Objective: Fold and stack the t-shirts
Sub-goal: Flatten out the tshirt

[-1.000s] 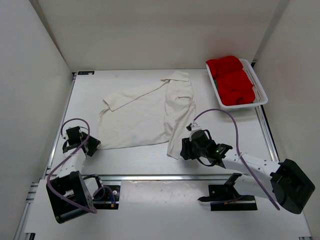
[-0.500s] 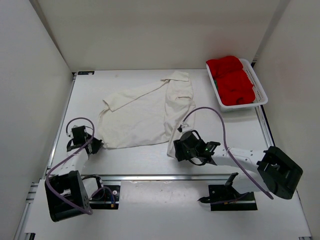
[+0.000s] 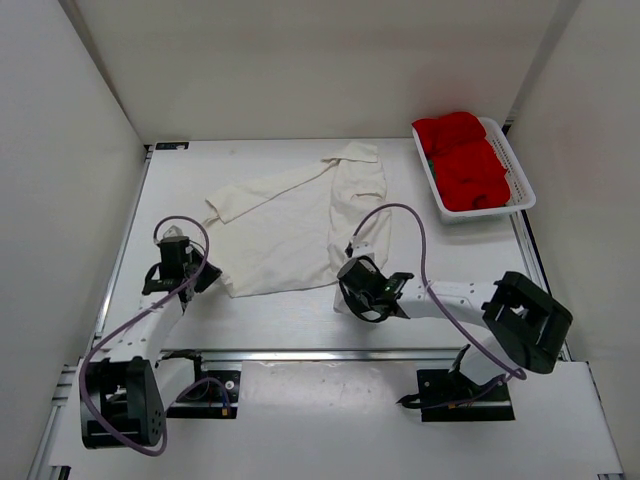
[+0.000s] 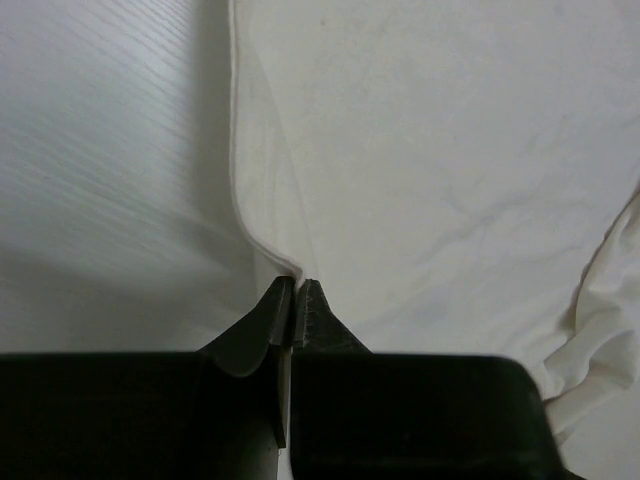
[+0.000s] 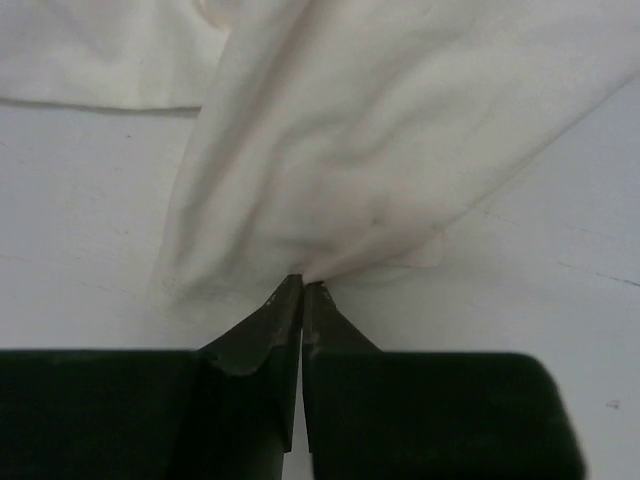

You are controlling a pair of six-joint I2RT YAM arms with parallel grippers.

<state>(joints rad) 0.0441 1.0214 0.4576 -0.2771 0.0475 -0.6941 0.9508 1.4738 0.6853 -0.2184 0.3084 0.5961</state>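
Cream-white t-shirt (image 3: 285, 230) lies spread on the counter (image 3: 450, 260), stretching away from both arms. The left fingers (image 3: 198, 275) and right fingers (image 3: 350, 272) sit at its near corners, I'd say to lift the hem for a fold.

From the left wrist, the fingers (image 4: 272, 312) are pinched shut on the hem edge at their tips.

From the right wrist, the fingers (image 5: 282, 312) are clamped on bunched cloth fanning out beyond them.

From the left wrist, the cream shirt (image 4: 450, 150) ran off the frame at twelve and three o'clock; the table (image 4: 100, 150) at nine o'clock was blurred.
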